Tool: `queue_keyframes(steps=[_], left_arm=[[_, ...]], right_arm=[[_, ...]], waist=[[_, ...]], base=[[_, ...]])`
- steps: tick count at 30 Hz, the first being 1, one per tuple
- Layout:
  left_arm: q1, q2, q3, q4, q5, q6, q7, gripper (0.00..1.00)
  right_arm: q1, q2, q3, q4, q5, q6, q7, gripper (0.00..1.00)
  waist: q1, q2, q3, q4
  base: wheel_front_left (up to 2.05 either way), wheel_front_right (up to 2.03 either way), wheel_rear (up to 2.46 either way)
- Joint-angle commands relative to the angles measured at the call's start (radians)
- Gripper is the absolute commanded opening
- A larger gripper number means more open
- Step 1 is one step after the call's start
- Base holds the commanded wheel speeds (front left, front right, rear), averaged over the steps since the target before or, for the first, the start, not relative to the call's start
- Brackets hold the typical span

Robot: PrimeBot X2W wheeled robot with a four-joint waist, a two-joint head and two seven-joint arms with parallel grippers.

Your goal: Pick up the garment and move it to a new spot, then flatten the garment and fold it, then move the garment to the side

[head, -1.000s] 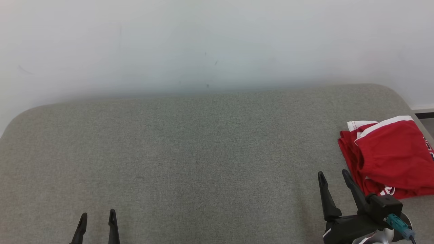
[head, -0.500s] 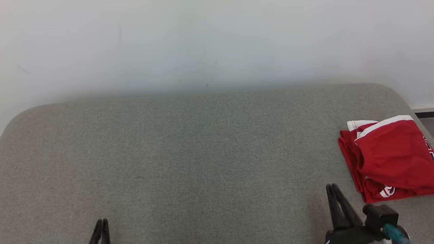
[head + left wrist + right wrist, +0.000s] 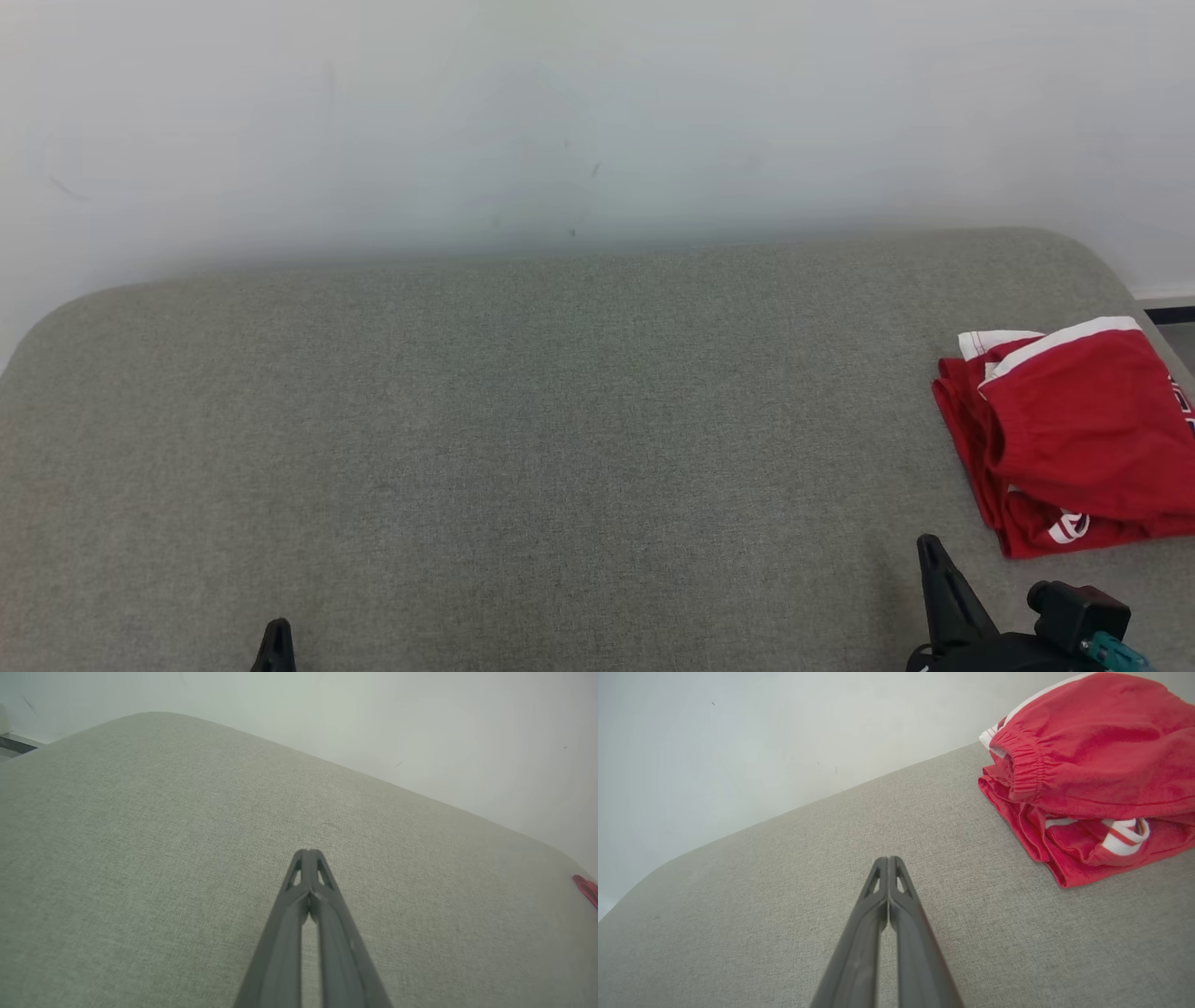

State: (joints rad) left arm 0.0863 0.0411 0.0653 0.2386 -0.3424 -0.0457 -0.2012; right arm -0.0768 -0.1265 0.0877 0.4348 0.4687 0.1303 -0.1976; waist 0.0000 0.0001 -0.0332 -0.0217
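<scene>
Garment: red fabric garment with white trim point(image 3: 1074, 439), folded in a stack at the right end of the grey woven cushion point(image 3: 560, 420); judged already moved aside.
Left: dark long-fingered left gripper point(image 3: 307, 851) clenched, empty; well apart from it.
Right: dark long-fingered right gripper point(image 3: 888, 858) clenched, empty; near the stack, not touching.
Writing: white logo point(image 3: 1064, 528), dark letters point(image 3: 1186, 406) at the edge; unreadable.

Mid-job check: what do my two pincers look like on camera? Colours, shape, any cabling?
The left pincer and right pincer each have two long, dark grey fingers tapering to a point, with small triangular cut-outs near the tips. By the right one, the head view shows a black boxy module carrying a teal connector.
</scene>
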Motion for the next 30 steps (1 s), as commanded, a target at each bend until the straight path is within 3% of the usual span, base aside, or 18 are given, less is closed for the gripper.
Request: queue_keyframes(steps=[1,30], left_arm=[[-0.029,0.003,0.005,-0.014,-0.049,-0.007,0.010,0.00],[-0.091,0.006,0.020,-0.009,-0.488,-0.036,0.119,0.00]], right_arm=[[-0.022,0.001,-0.012,-0.023,0.045,0.000,0.009,0.00],[-0.029,0.028,-0.081,-0.086,0.440,0.000,0.118,0.00]], waist=[[0.0000,-0.0001,0.000,0.000],[0.0000,-0.0001,0.009,0.006]], base=[[0.00,0.00,0.00],[0.00,0.00,0.00]])
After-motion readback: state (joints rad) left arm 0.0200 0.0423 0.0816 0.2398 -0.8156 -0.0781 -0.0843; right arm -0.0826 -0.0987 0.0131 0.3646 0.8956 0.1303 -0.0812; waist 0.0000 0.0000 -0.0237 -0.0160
